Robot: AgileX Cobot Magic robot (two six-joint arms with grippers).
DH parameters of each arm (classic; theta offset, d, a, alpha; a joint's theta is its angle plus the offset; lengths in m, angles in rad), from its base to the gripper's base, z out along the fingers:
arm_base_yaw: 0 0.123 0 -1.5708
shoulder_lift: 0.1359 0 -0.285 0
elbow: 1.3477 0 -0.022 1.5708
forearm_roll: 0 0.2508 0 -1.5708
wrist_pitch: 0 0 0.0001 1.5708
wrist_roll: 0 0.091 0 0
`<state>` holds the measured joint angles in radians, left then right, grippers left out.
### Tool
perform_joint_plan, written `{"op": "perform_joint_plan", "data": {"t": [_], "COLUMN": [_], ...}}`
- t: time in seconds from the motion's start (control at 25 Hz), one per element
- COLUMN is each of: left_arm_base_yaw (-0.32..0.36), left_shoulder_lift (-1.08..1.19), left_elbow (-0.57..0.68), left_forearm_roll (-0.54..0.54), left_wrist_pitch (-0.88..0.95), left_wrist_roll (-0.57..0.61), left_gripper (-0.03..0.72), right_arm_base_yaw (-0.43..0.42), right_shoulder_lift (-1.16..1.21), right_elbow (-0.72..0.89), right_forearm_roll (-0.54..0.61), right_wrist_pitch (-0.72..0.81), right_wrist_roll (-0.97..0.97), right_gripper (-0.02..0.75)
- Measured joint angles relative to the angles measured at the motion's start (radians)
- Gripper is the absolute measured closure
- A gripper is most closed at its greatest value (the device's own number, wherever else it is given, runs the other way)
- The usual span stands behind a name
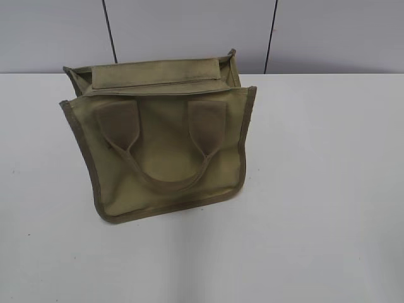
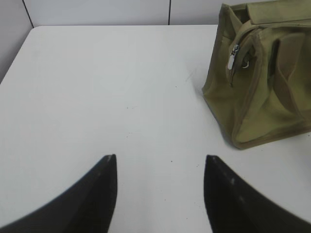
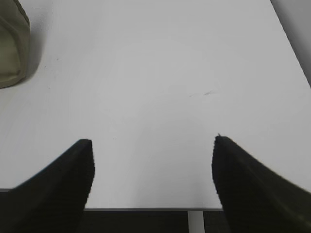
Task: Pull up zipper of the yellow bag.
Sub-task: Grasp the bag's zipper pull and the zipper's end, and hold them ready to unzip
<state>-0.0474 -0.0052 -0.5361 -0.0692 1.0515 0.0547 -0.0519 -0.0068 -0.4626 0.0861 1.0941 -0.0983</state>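
Right gripper (image 3: 153,148) over bare white worktop (image 3: 160,73) — 2 dark fingers (image 3: 63,184) spread wide; yellow bag (image 3: 13,46) corner at upper left, well apart.

Khaki yellow bag (image 1: 170,158) (olive trim)

A white table (image 1: 328,189) meets a pale grey panelled wall (image 1: 189,28).

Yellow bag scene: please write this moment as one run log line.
yellow bag: upright on table | zipper: untouched | left gripper: open, empty | right gripper: open, empty
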Motion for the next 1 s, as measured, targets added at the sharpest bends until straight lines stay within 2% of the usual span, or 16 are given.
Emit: {"op": "perform_joint_plan", "data": {"t": [1.0], "left_arm_base_yaw": [0.000], "left_shoulder_lift": [0.000], "left_elbow": [0.000], "left_forearm_roll": [-0.001], "left_wrist_pitch": [0.000], "left_wrist_roll": [0.000], "left_gripper": [0.282], "right_arm_base_yaw": [0.000], "right_shoulder_lift": [0.000], "right_elbow": [0.000], "right_forearm_roll": [0.000], "right_wrist_pitch": [0.000], "right_wrist_roll": [0.000], "right_gripper": [0.160]}}
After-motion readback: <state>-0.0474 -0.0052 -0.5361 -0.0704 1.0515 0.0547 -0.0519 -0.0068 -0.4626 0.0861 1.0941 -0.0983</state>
